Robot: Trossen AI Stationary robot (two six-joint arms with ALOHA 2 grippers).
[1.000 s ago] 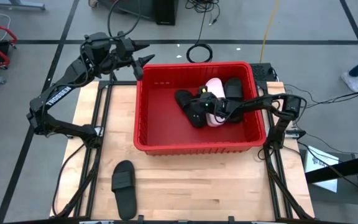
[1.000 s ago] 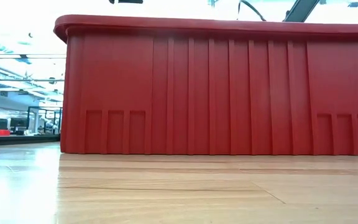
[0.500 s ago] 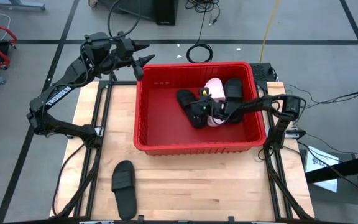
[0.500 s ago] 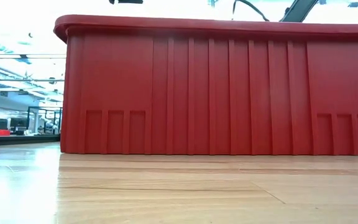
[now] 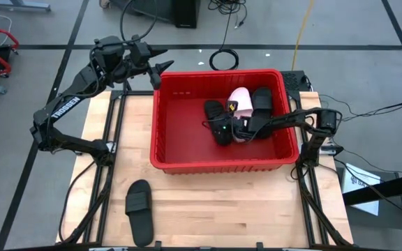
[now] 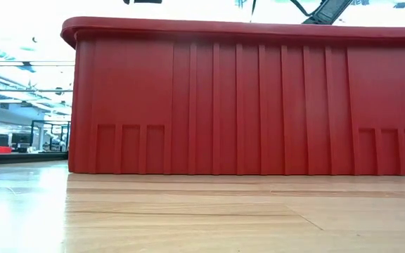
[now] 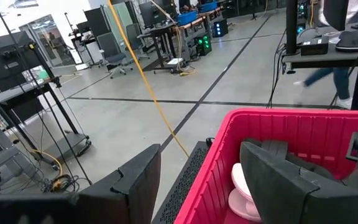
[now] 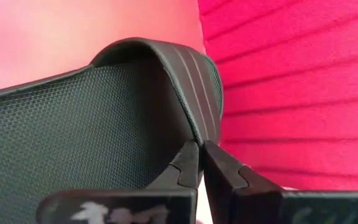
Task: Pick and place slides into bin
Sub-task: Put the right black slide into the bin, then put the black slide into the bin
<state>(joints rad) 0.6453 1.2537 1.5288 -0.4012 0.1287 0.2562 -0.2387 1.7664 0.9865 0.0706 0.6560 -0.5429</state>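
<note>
The right gripper (image 8: pixel 201 163) sits inside the red bin (image 5: pixel 187 157), fingers shut on the thin edge of a black slide's strap. Other black and pink slides (image 5: pixel 239 104) lie beside it. The left gripper (image 5: pixel 160 70) hovers spread wide above the bin's far-left corner. One black slide (image 5: pixel 138 209) lies on the wooden table (image 5: pixel 222 209).

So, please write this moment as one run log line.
right gripper: shut, in bin | left gripper: open, waiting | black slide: on table
</note>
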